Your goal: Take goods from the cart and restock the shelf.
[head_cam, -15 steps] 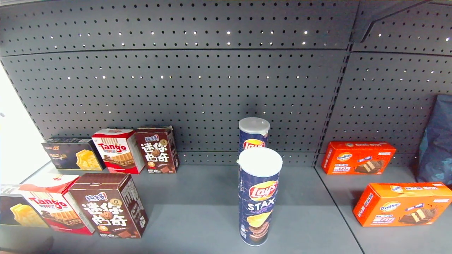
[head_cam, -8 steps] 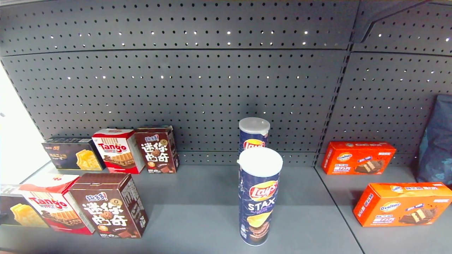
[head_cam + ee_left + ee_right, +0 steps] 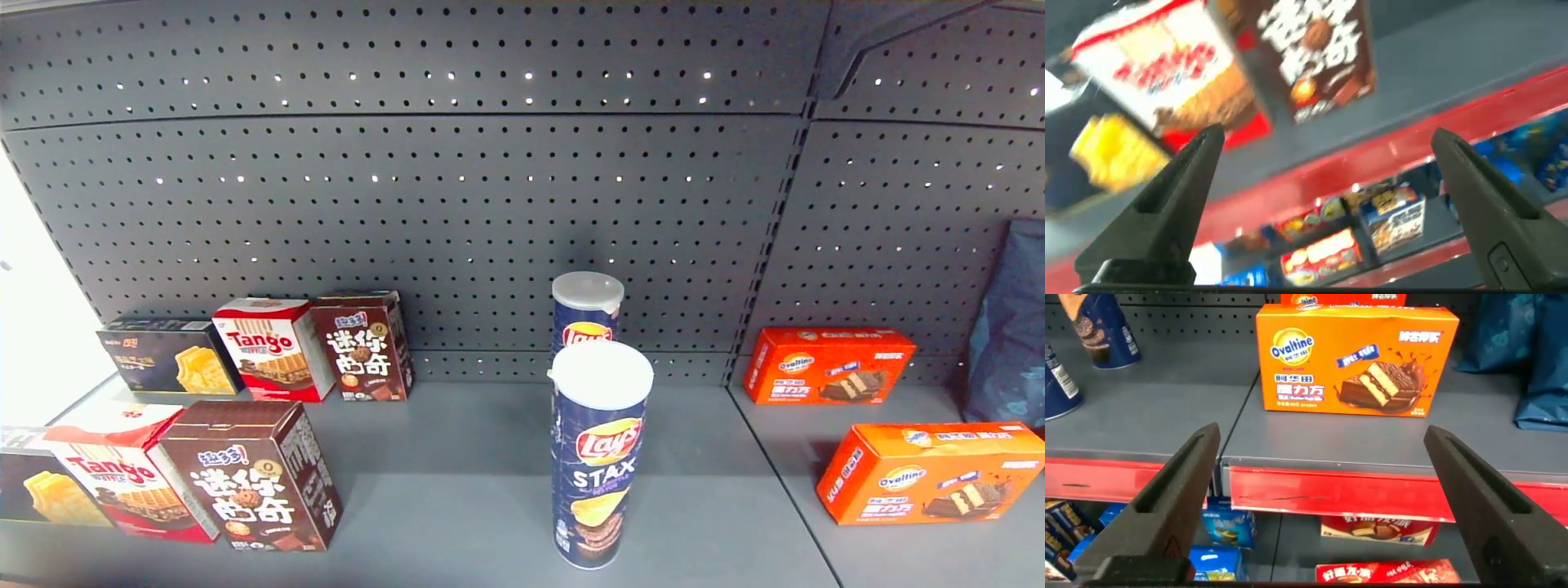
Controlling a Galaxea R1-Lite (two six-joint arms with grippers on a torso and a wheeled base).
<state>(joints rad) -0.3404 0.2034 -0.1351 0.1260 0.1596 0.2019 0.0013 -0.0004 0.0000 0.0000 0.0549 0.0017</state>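
Note:
My left gripper (image 3: 1327, 135) is open and holds nothing. It hangs in front of the shelf's red front edge (image 3: 1388, 155), just below the front brown biscuit box (image 3: 1319, 49) and the red-and-white wafer box (image 3: 1176, 73). My right gripper (image 3: 1323, 431) is also open with nothing in it, facing the front orange cake box (image 3: 1360, 359) from just outside the red shelf edge (image 3: 1339, 490). In the head view the grey shelf (image 3: 457, 457) carries two tall blue chip cans (image 3: 600, 457), one behind the other.
Boxes stand in two rows at the shelf's left (image 3: 253, 482). Two orange boxes (image 3: 931, 469) lie at the right, with a blue bag (image 3: 1012, 327) behind them. More packaged goods (image 3: 1331, 245) fill the lower shelf. Free shelf floor lies on both sides of the cans.
A dark shape at the bottom left corner of the head view has slipped out of the picture. The goods on the shelf have not moved.

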